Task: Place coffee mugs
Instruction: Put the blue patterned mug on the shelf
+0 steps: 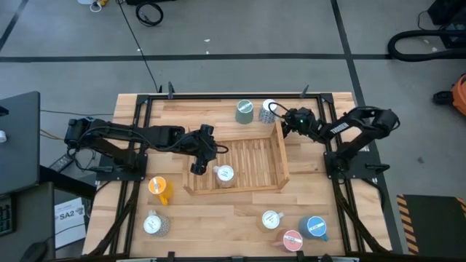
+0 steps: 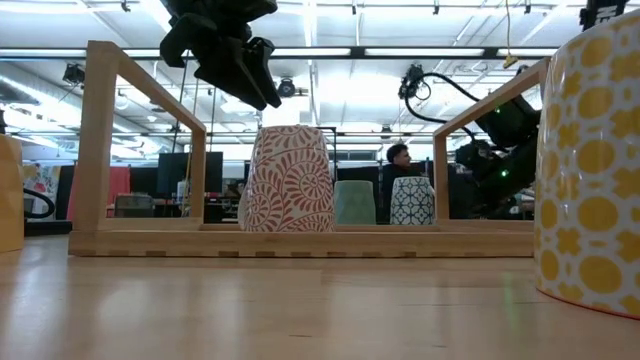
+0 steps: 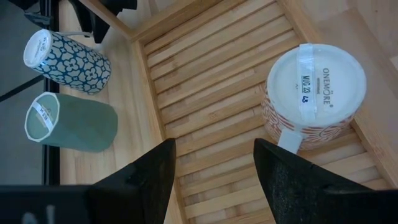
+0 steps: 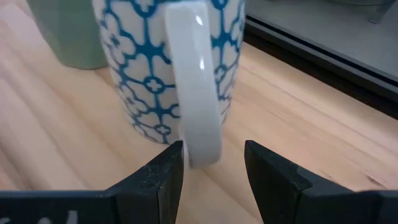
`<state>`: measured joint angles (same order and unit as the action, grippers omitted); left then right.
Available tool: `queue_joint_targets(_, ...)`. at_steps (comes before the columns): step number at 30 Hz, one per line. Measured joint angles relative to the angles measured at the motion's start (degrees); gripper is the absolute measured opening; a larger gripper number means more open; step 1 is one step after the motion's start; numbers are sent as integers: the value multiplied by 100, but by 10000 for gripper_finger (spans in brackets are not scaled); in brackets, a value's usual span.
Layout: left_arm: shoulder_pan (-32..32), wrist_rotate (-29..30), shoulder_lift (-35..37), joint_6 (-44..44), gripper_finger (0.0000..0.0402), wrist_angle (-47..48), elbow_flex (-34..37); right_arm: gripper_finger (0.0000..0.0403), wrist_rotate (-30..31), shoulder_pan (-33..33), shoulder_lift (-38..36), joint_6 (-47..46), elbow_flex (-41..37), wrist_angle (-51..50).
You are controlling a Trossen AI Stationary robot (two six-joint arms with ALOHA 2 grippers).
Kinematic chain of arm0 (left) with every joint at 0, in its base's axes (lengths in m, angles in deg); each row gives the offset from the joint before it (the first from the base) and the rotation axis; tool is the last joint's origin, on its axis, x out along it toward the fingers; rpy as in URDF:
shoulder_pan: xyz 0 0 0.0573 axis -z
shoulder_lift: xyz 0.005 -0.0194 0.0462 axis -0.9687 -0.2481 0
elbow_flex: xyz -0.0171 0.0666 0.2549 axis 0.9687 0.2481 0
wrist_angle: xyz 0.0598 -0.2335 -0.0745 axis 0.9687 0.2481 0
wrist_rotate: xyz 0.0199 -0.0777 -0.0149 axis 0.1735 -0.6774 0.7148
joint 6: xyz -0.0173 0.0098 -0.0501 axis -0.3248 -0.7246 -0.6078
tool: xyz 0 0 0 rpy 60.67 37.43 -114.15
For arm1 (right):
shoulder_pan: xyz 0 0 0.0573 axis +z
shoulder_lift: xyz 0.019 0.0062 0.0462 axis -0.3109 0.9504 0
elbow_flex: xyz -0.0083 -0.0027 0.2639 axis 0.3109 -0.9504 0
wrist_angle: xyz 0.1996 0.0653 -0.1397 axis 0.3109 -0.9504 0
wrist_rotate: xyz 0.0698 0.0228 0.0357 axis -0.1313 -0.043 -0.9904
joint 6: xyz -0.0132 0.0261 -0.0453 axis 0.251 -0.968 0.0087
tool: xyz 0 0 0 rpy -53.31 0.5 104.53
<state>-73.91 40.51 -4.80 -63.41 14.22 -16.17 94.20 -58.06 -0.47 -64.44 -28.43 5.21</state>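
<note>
Nearest the low camera, at frame edge: yellow-spotted mug, cream body, well apart from both grippers.

Blue-patterned mug: white, blue flower lattice, plain white handle. Stands on table outside the tray's far corner, touching or just beside green mug. Handle set between fingers of right gripper; jaws apart, straddling the handle, a gap on one side, no clamp seen.

Red-patterned mug: white with red leaf scrolls, upside down, labelled base up, on slats of wooden tray. Located just beside and below left gripper; jaws apart, nothing between them, held above the slats.

View differences:
- Right wrist view only: handle position between the fingers.
- Left wrist and high views only: base label on the red-patterned mug.
- Low and left wrist views: scroll pattern on the side wall.
- Low view only: left gripper clear of the tray floor; person in the room behind.
- High view only: whole orange mug, speckled grey mug, pink mug, blue mug, all on the near table, well apart from the grippers.
</note>
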Motion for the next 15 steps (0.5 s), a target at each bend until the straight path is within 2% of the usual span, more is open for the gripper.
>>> queue_joint_targets(6,-1,0,0,-5,222,2,0,175,-4,-76,316,165,4,472)
queue_joint_targets(15,1,0,0,-147,222,3,0,175,-125,-81,521,375,75,631)
